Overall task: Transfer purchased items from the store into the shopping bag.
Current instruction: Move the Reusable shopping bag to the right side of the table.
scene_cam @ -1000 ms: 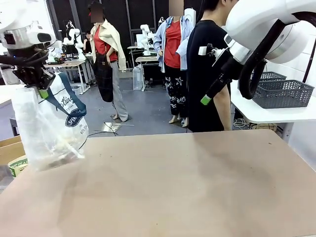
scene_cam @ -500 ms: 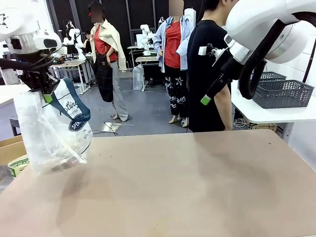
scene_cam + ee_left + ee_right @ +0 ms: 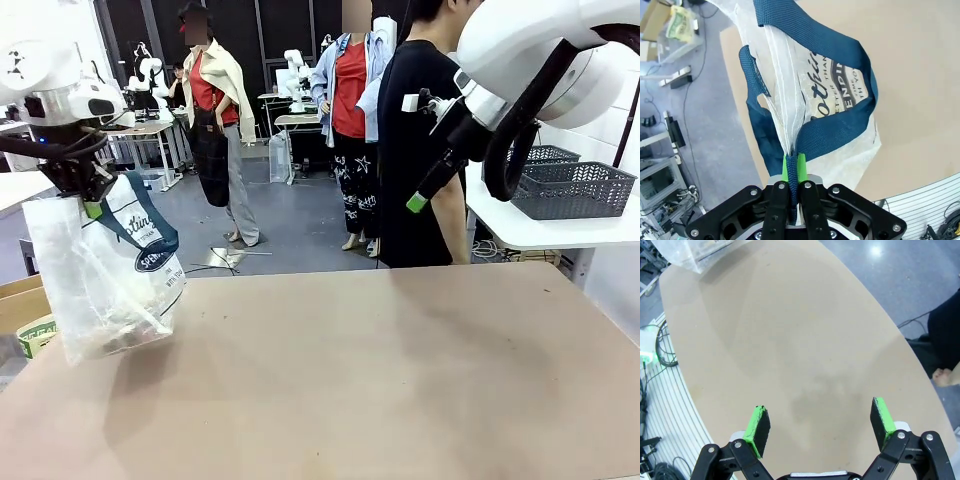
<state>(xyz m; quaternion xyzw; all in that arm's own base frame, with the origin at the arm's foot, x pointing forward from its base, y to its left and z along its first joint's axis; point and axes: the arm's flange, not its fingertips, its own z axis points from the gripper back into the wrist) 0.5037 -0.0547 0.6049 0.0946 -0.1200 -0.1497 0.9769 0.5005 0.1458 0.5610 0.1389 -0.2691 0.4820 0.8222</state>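
One shopping bag (image 3: 105, 275) hanging from clamped left gripper (image 3: 92, 208)

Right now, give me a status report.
Left gripper shut on shopping bag strap, bag lifted. Right gripper open, empty. Table unobstructed.

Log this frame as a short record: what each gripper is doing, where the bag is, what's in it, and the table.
left gripper: shut on the shopping bag's navy handle
right gripper: open, holding nothing, raised above the table
shopping bag: hanging from left gripper at the table's left end
bag contents: something pale inside, too blurred to identify
table: brown top
person: standing at far side
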